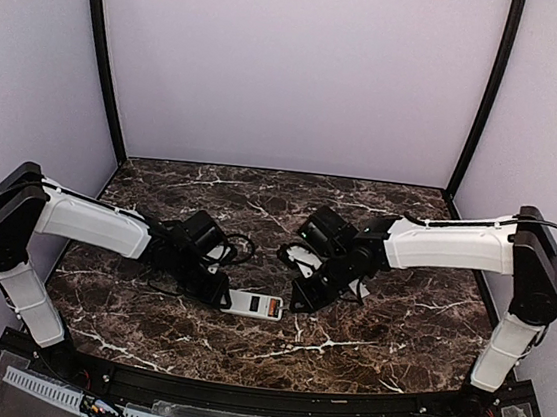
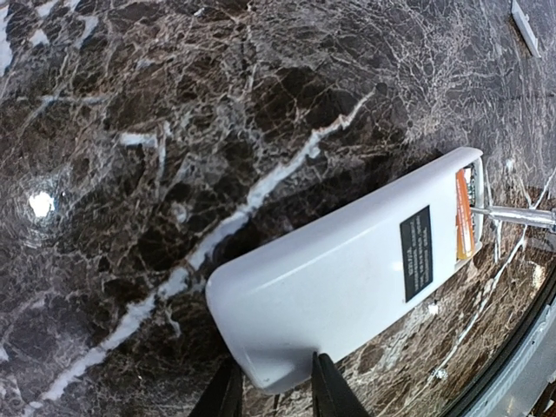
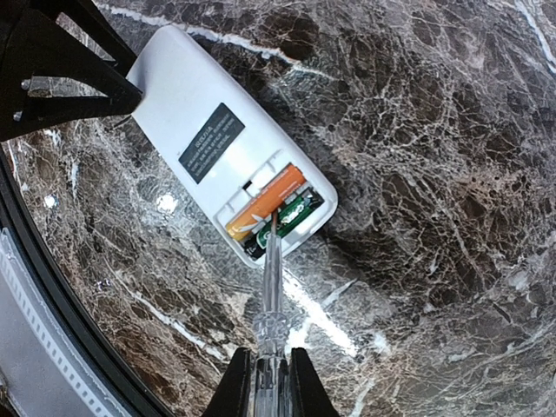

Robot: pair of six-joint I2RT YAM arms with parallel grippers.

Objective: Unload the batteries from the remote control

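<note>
Remote control [image 2: 347, 269] end within left tool [image 2: 275, 365]

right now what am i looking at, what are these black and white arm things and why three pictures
These are two robot arms bolted at the near edge of a marble-patterned table. The wide picture comes from a fixed camera above and behind them; the other two come from a camera on each wrist, looking past that arm's own fingers. On the table lies a white remote control, back up, its battery bay open, showing the batteries, one orange, one green. The left gripper is partly open at the remote's end, not yet closed on it. The right gripper holds a thin screwdriver-like tool, its tip among the batteries. A small white cover plate lies apart on the table.
</note>
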